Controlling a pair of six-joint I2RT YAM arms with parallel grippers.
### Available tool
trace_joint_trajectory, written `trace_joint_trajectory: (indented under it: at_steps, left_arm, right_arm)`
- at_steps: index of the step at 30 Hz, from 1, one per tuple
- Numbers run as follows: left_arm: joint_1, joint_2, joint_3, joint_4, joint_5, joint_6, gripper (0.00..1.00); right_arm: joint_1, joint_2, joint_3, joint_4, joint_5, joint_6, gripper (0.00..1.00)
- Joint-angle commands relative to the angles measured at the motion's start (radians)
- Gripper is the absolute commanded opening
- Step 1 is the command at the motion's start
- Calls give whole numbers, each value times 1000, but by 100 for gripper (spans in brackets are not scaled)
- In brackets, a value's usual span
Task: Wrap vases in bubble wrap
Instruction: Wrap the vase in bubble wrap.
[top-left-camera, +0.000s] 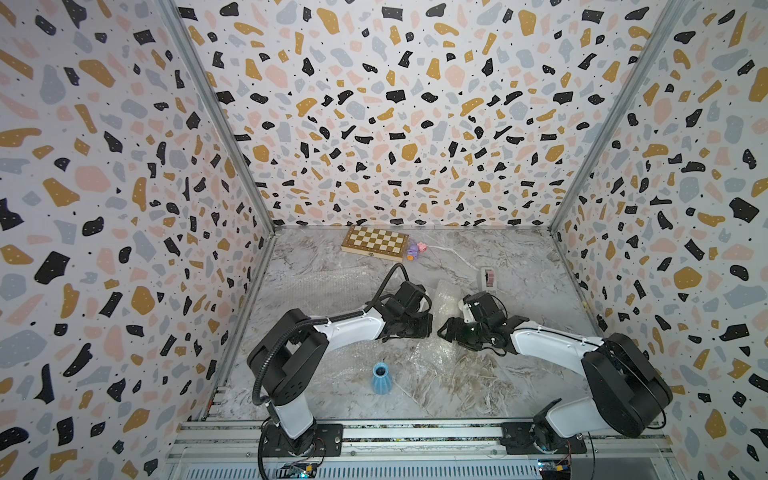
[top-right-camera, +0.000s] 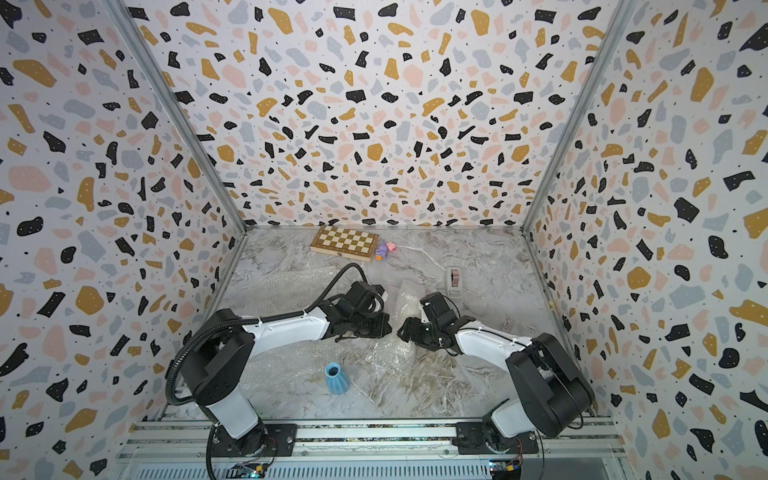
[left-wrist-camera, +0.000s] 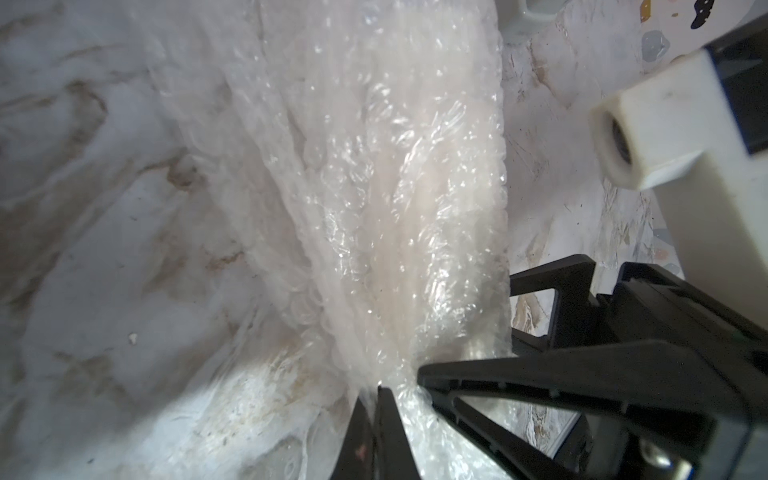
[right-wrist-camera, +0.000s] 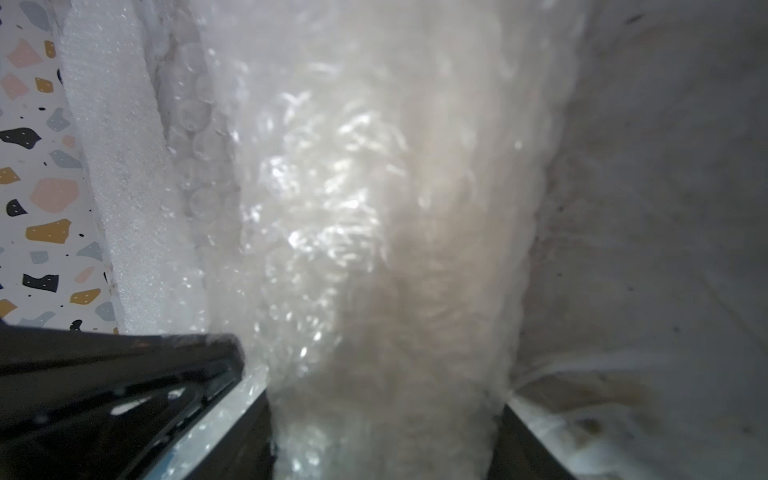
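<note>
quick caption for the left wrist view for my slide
Left gripper pinching a bubble wrap bundle on the marble table

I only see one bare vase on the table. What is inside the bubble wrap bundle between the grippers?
Through the bubble wrap a long pale form shows, probably the cream vase; its ribs and rim are hidden. The left gripper pinches one end of the wrap.

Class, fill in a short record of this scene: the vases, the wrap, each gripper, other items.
Blue vase: upright, unwrapped, near the front
Wrapped bundle: cream shape inside, between the grippers
Left gripper: shut on the bundle's wrap
Right gripper: jaws astride the bundle, grip unclear
Spare sheet: flat, back left
Other: chessboard, tape dispenser
</note>
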Motion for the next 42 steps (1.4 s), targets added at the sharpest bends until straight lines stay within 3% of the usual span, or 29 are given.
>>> trace_joint_trajectory:
  at_steps: [1,3,8,12,18,31,42]
  left_arm:
    - [-7,-55,38,13,23,85,0]
    - [-13,-53,52,-6,22,113,0]
    - [-19,-50,61,-9,21,137,0]
    - [-27,-44,63,8,39,142,0]
    - [-60,-30,90,-1,27,164,0]
    - [-128,32,182,-41,44,259,1]
    - [-149,107,180,16,58,260,4]
  right_arm:
    - [-23,-37,-6,-52,0,15,75]
    - [-42,-52,-1,-82,4,-3,82]
    - [-98,-120,2,-129,-1,-45,85]
    - [-150,-110,10,-123,-60,-80,79]
    - [-154,-80,13,-65,-110,-77,49]
    - [-155,-67,-41,24,-146,-45,50]
    - [-235,-114,-111,99,-248,-40,57]
